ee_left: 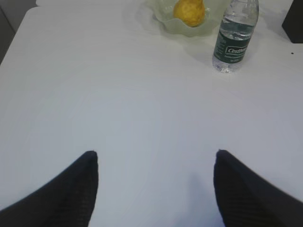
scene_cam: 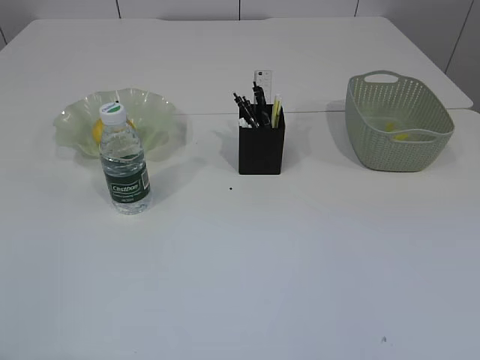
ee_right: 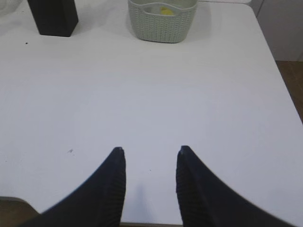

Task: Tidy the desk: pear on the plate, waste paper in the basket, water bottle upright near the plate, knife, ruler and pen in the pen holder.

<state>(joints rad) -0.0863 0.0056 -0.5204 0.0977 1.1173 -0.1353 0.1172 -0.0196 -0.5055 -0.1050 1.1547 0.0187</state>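
While the white desk (scene_cam: pixel 247 262) is filling most of the exterior view, the plate (scene_cam: pixel 75 124) is sitting at the left of the frame, a pale green glass dish with a wavy rim. The pear (ee_left: pixel 189 12) is lying in it, showing yellow at the top centre of the left wrist view; in the exterior view only a sliver of it is peeking out behind the bottle. The water bottle (scene_cam: pixel 124 161) is standing upright just in front of the plate, its white cap up and its green label facing the camera.

Moving to the centre of the frame, the black pen holder (scene_cam: pixel 261 148) is standing upright. The ruler (scene_cam: pixel 263 81) is rising tallest from it at the back, dark pens (scene_cam: pixel 245 107) are leaning to the left, and a yellow-green piece, which I cannot identify, is sticking up at its right corner.

At the right of the frame, the grey-green woven basket (scene_cam: pixel 397 127) is resting on the desk, with a scrap of yellowish waste paper (scene_cam: pixel 401 136) lying inside near its bottom.

In the left wrist view, the left claw (ee_left: pixel 156 156) is hovering over bare desk at the bottom of the frame, its two dark fingers spread wide apart and holding nothing. In the right wrist view, the right claw (ee_right: pixel 150 150) is likewise over bare desk, its fingers parted by a narrower gap and gripping nothing.
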